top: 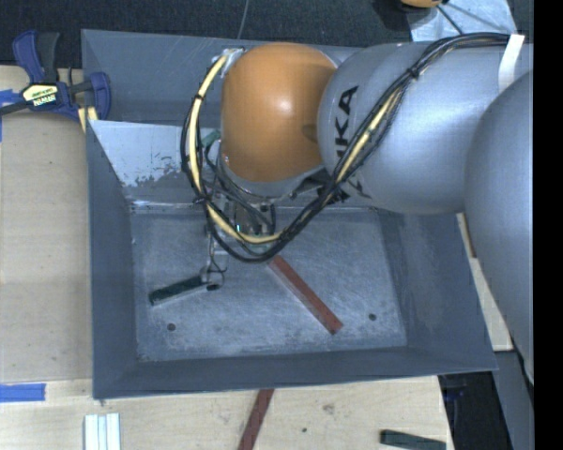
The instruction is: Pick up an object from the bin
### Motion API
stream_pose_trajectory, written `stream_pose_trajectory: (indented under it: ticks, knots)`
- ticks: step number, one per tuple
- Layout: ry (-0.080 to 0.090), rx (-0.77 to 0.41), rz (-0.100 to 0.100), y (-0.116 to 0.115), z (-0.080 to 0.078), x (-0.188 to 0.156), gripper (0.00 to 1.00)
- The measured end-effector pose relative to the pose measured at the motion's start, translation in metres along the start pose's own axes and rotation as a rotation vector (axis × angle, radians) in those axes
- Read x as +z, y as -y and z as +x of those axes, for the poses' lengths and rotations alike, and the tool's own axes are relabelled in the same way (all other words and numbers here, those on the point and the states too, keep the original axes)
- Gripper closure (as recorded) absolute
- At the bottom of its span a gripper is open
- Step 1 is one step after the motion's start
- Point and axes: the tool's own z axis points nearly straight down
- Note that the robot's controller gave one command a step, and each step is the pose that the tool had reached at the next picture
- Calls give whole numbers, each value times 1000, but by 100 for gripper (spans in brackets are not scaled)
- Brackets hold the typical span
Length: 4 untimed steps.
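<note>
The grey metal bin has four sloping walls that run down to a flat floor, and most of that floor lies bare. The gripper stands low over the left-middle of the floor. Its tip is right at the right end of a slim, nearly black flat stick. The stick lies flat and a little slanted, and its left end points toward the left wall but stops short of the wall's foot. I cannot tell whether the fingers are spread or pressed together, nor whether they touch the stick.

A reddish-brown flat strip lies diagonally across the middle of the floor. Its upper end is below the looped yellow and black cables and its lower end points toward the lower right corner. It is apart from the dark stick, with bare floor between them.

There is open room along the near wall, in the lower left corner and on the right of the floor past the strip. The rounded orange cover and the broad silver arm, which reaches in from the right, overhang the back of the floor and the far wall.

The floor is scuffed all over with pale scratches. The upper left wall has a pale worn patch with dark flecks.
</note>
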Motion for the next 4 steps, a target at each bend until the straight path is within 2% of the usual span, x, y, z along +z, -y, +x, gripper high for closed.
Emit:
stream_pose_trajectory:
  ticks: [1, 2, 3, 4]
  knots:
    - [8, 3, -2, 1, -2, -4, 0]
    - [12, -95, -2, 3, 2, 32, 0]
    - [10, -371, 0, -3, -12, 87, 0]
    - [8, -460, -1, 10, 39, 127, 100]
